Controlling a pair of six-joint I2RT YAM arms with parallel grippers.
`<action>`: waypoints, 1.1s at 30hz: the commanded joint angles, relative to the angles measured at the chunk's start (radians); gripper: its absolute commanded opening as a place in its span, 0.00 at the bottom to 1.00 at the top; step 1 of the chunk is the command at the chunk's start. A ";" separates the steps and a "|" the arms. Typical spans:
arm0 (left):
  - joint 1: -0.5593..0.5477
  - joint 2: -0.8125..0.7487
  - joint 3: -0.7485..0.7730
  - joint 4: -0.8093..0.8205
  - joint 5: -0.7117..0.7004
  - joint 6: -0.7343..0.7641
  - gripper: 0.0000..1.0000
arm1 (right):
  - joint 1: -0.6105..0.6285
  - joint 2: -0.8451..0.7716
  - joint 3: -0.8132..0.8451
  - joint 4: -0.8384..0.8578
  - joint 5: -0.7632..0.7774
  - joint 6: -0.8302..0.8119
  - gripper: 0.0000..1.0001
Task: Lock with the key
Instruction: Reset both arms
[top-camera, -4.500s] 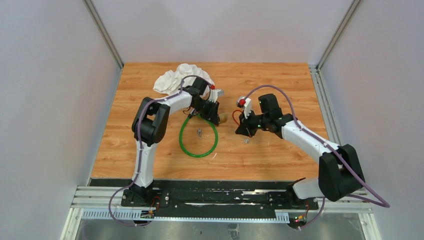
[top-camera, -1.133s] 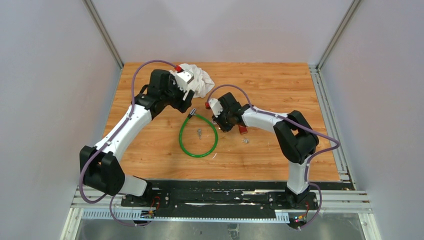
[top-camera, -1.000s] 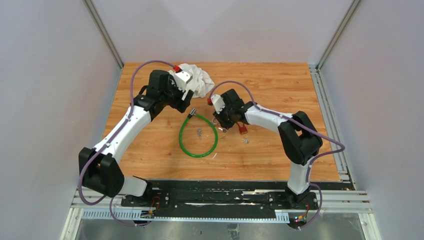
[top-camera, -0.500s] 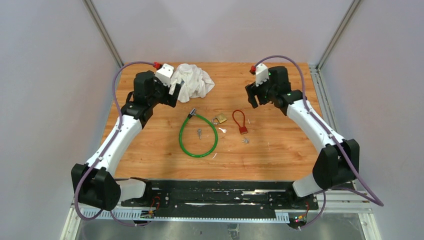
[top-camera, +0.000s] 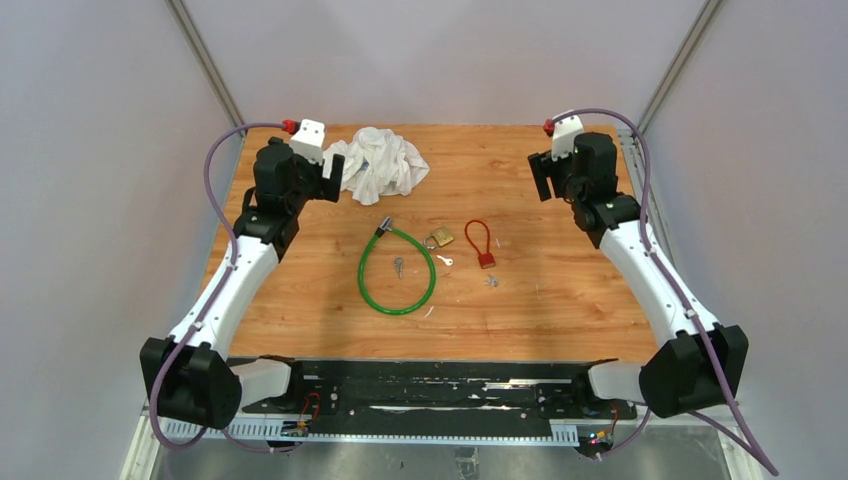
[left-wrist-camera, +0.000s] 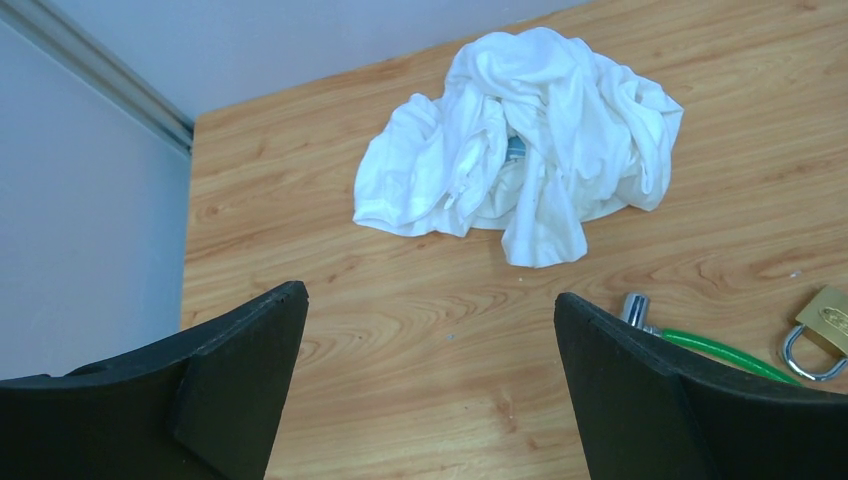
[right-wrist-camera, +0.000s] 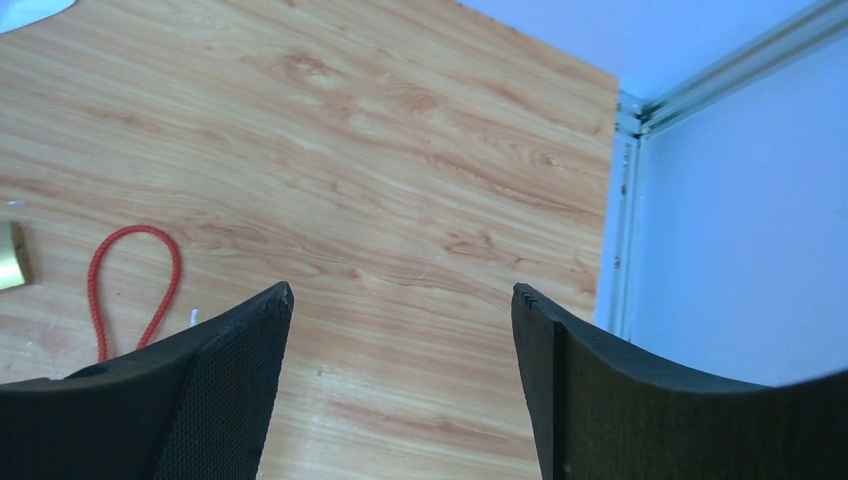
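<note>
Jaws, left: spread wide with nothing between them; the left gripper (left-wrist-camera: 425, 297) hangs over bare wood at the far-left part of the table (top-camera: 560, 300).
Jaws, right: a little less wide apart and empty; the right gripper (right-wrist-camera: 400, 290) is held above the far-right part of the table, close to the metal rail (right-wrist-camera: 622, 200) along its right edge.
Cloth: the white cloth (left-wrist-camera: 520, 140) lies crumpled in a heap just ahead of the left gripper, at the far edge of the wood, touched by neither finger.
Padlock: the brass padlock (top-camera: 440, 238) lies flat at mid-table, between the two arms and well apart from both grippers; its shackle shows at the right edge of the left wrist view.
Key: the small key (top-camera: 445, 260), pale metal, rests on the wood just beside the brass padlock, on its near side; whether the two touch cannot be told.
Red: the red lock (top-camera: 480, 243), with a thin red loop for a shackle, sits just right of the brass padlock; its loop appears at the lower left of the right wrist view.
Cable: the green cable lock (top-camera: 397, 272) forms a ring on the wood left of the brass padlock, its metal end pointing toward the white cloth.
Ring: the second key (top-camera: 398, 265) lies inside the green ring, apart from the cable.
Arms: each bends out toward its own side wall.
</note>
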 joint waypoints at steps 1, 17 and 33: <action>0.022 -0.056 -0.020 0.054 -0.042 -0.034 0.98 | -0.013 -0.057 -0.052 0.093 0.094 -0.055 0.79; 0.157 -0.240 -0.206 0.092 0.103 -0.139 0.98 | -0.034 -0.215 -0.139 0.006 -0.002 0.032 0.80; 0.168 -0.277 -0.128 0.010 0.224 -0.182 0.98 | -0.034 -0.304 -0.236 0.047 0.058 0.034 0.80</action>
